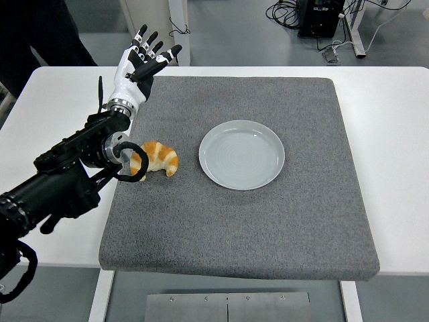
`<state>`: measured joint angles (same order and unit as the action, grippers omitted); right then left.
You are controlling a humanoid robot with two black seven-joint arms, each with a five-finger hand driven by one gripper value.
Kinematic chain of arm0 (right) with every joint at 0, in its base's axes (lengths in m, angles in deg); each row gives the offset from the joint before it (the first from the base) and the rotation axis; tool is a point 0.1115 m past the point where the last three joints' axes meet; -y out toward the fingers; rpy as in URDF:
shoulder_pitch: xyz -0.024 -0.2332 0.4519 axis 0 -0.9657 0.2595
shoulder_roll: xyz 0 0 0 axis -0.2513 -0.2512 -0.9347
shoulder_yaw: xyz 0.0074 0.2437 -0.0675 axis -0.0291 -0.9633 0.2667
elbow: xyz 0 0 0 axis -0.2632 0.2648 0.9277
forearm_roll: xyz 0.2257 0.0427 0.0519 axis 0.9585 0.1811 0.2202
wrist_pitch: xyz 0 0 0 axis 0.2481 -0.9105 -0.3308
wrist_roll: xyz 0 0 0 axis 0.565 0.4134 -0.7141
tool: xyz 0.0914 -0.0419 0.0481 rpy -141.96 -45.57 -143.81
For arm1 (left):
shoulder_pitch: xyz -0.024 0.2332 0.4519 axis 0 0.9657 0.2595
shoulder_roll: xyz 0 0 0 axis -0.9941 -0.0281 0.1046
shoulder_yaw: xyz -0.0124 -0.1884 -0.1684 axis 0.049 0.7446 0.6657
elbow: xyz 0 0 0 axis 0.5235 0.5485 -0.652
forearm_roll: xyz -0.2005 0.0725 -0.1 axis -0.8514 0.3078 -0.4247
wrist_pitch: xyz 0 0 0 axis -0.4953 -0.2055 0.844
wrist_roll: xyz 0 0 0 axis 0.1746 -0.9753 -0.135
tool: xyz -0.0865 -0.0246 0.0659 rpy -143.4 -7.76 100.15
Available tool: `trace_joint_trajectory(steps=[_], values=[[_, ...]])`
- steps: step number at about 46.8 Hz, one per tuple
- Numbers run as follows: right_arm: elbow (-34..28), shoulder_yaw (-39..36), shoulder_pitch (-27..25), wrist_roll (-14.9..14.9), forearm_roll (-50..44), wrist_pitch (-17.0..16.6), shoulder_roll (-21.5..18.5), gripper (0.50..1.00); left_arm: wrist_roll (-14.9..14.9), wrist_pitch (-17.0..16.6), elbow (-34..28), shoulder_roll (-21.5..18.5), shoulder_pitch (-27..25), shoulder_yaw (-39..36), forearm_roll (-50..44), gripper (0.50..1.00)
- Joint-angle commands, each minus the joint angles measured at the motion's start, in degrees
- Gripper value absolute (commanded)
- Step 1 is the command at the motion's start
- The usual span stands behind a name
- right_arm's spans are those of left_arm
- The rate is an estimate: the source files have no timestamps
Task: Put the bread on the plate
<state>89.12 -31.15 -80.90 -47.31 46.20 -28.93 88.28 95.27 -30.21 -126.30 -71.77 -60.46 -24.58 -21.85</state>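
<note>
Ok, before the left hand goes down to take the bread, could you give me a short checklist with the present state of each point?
1. Left hand holds nothing, fingers spread: ok.
2. Bread in full view: not ok, the forearm and a black cable loop cover its left end.
3. Hand above the bread: not ok, it is raised near the far left corner of the grey mat, beyond the bread.
4. Plate has nothing on it, lies flat on the mat: ok.
5. Mat between bread and plate free of things: ok.
6. Person at the top left stays off the table: ok.
</note>
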Motion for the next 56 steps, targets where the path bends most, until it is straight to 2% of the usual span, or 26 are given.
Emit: trace_joint_trajectory(steps=[1, 9, 21, 28, 40, 51, 56], values=[[0.00, 0.00, 0.01, 0.00, 0.00, -0.08, 0.00, 1.000, -0.01, -0.67, -3.39, -2.92, -0.16, -2.50, 0.00, 0.972], [0.00, 0.00, 0.01, 0.00, 0.00, 0.01, 0.00, 1.000, -0.71, -1.46, -8.49, -8.81, -0.25, -5.76, 2.98, 0.971], [0.00, 0.00, -0.08, 0.00, 0.00, -0.08, 0.00, 1.000, -5.54, -1.55, -15.53, -16.55, -0.08, -5.94, 11.51, 0.971], [0.00, 0.00, -0.08, 0.00, 0.00, -0.08, 0.00, 1.000, -9.67, -1.28, -17.37, -18.84, -0.25, -6.11, 18.18, 0.971], [0.00, 0.00, 0.01, 0.00, 0.00, -0.08, 0.00, 1.000, -10.20, -0.76, -22.29, -24.11, -0.69, -6.11, 25.75, 0.971], [0.00, 0.00, 0.01, 0.00, 0.00, 0.01, 0.00, 1.000, -13.80, -0.76, -26.60, -27.54, -0.69, -6.20, 32.25, 0.971], [0.00, 0.00, 0.01, 0.00, 0.00, 0.01, 0.00, 1.000, -14.33, -0.58, -27.40, -28.33, -0.60, -6.81, 35.24, 0.971]])
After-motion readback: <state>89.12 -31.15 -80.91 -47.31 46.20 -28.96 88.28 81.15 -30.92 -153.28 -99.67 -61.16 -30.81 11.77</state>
